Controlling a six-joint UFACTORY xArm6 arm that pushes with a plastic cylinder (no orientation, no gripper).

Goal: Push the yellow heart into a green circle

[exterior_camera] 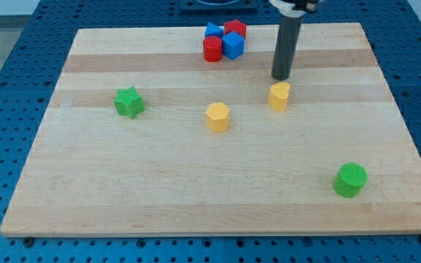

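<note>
Yellow heart [279, 96]: small, glossy, near mid-board toward the view's right, lobes hard to make out. My tip [281, 77] just above it, touching or nearly so. No jaws, only a bare rod. Green circle [351, 180] well apart, lower right. Also 1 yellow hexagon [217, 117], 1 green star [129, 101].

The rod [284, 44] is cut off by the frame's top edge in the upper right, so the arm above it cannot be seen. In the top centre, four blocks are bunched together: the blue block at the back [213, 31] is partly hidden behind the red cylinder [212, 50], and its shape is a triangle.
</note>
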